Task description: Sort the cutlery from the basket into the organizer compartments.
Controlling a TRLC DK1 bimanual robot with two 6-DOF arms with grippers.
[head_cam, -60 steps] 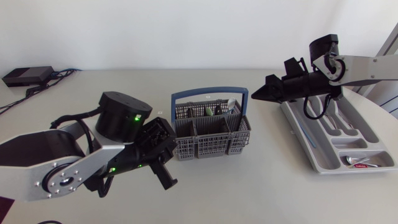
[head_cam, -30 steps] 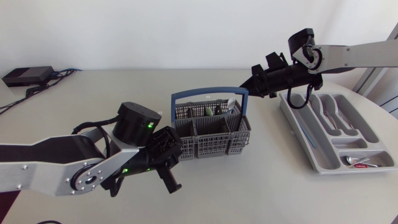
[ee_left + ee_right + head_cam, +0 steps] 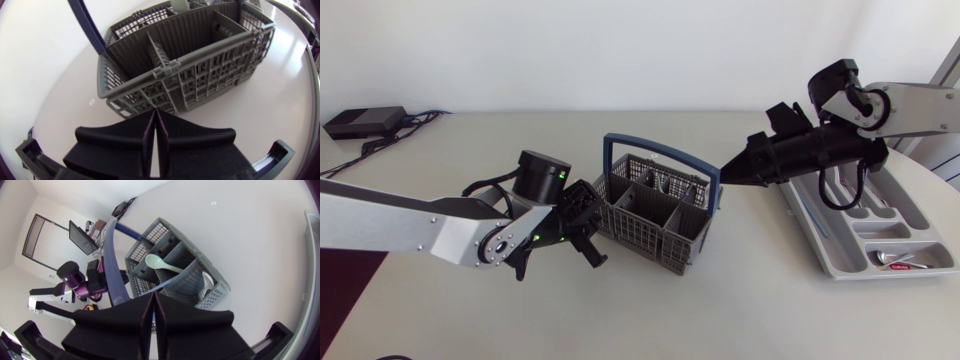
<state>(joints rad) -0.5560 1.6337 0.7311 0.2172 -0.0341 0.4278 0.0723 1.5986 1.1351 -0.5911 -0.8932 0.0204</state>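
**Left gripper** (image 3: pixel 155 115): we see its two matte black wedge fingers pressed flat together, with nothing between them. Its tip lies just beside one latticed wall of the grey basket (image 3: pixel 185 75).

**Right gripper** (image 3: pixel 152 295): this one is likewise closed on nothing. Its tip hangs over the basket's rim, near one end of the blue handle (image 3: pixel 112 265); whether it touches the handle we cannot tell.

**Basket:** it is moulded plastic lattice, divided into compartments. It stands mid-table (image 3: pixel 740 300) between the two grippers, skewed to the table's edge. A pale green spoon (image 3: pixel 167 266) leans in one compartment and a white spoon (image 3: pixel 206 281) in a corner one.

**Organizer** (image 3: pixel 895 271): this smooth grey plastic tray has long and short compartments. It lies on our right, beyond the right gripper, and holds metal cutlery (image 3: pixel 894 259).

**Black box** (image 3: pixel 362 121): it rests, with its cables, at the far corner on our left.
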